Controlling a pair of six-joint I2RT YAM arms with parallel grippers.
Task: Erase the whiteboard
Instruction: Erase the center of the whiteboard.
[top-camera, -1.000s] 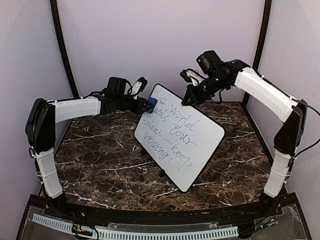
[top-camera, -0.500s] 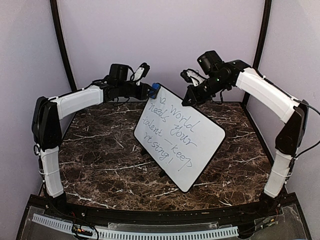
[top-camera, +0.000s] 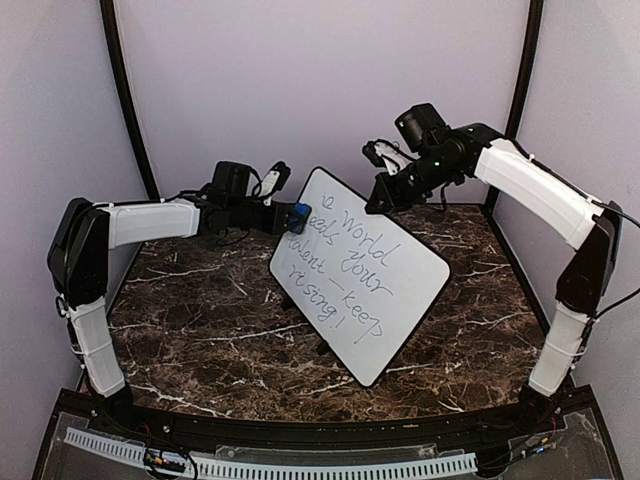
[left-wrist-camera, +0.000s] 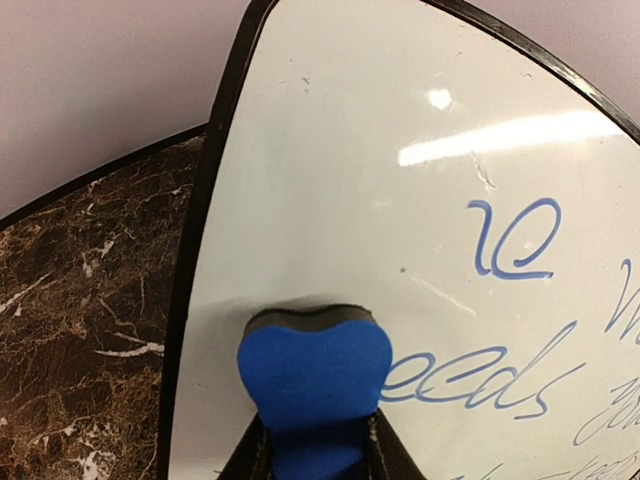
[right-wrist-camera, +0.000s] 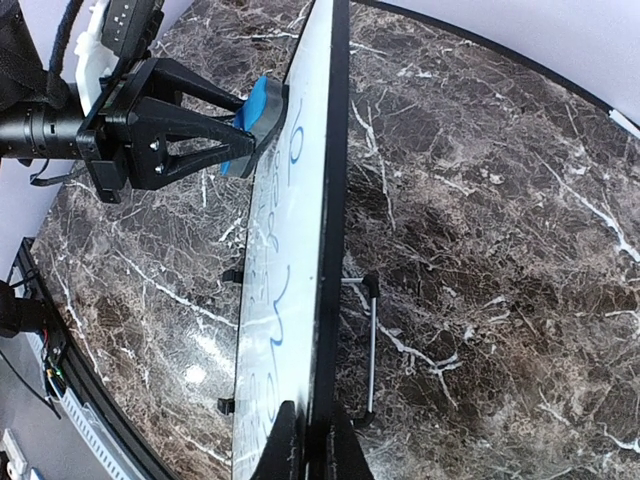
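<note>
Marble table (top-camera: 200, 320); whiteboard (top-camera: 372, 300) edge tight in right gripper (top-camera: 377, 200), eraser (left-wrist-camera: 310, 385) in left gripper (top-camera: 292, 216); wire stand (right-wrist-camera: 372, 340) wrist-view only.

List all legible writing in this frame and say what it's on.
On the whiteboard, handwritten in blue:
"e World" (first letters missing)
"eeds your" (start hidden behind the blue eraser)
"talent — keep"
"rising!"
Nothing else legible.
</note>
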